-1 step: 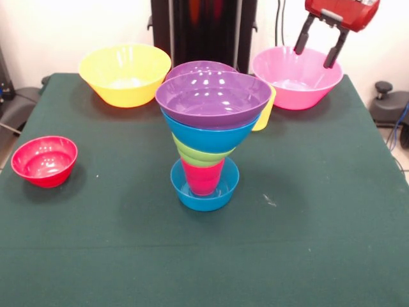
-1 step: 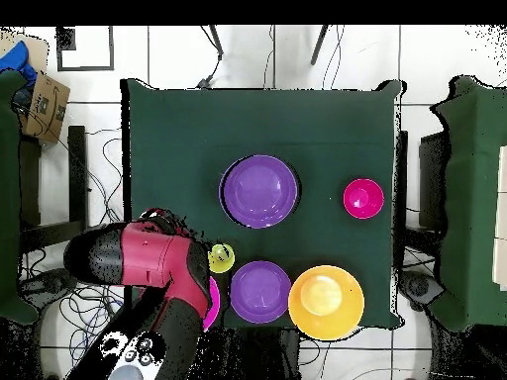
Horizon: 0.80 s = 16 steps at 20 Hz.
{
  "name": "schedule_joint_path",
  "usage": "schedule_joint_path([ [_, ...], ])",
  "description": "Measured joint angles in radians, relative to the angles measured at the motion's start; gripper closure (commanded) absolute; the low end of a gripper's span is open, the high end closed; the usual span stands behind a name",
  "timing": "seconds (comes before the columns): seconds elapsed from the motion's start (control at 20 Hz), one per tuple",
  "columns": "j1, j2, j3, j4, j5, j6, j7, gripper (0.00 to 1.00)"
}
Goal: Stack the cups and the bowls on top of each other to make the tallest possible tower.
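Tower [image 1: 206,144], table centre: small blue bowl [image 1: 204,192] as base, red cup [image 1: 203,176], lime green bowl [image 1: 199,156], medium blue bowl [image 1: 211,135], purple bowl [image 1: 213,97] on top. Second purple bowl [image 1: 199,66] just behind at 12 o'clock. Yellow cup [image 1: 264,115] at 2 o'clock, mostly hidden, seemingly upright. Large yellow bowl [image 1: 125,74] at 10 o'clock; red bowl [image 1: 45,161] at 9 o'clock. Gripper [image 1: 317,48], fingers spread and empty, above large pink bowl [image 1: 296,78] at 1 o'clock

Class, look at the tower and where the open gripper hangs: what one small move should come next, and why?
Probably lower the open gripper onto the rim of the pink bowl. It hangs right over that bowl, empty. The tower already ends in a purple bowl, and the pink one is wide enough to sit on top.
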Motion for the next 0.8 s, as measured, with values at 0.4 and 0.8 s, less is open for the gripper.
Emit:
schedule_joint_path([
  [0.4, 0.052, 0.042, -0.002, 0.025, 0.029, -0.089, 0.066, 0.00],
  [0.8, 0.106, 0.096, -0.002, 0.088, 0.054, -0.185, 0.127, 0.00],
])
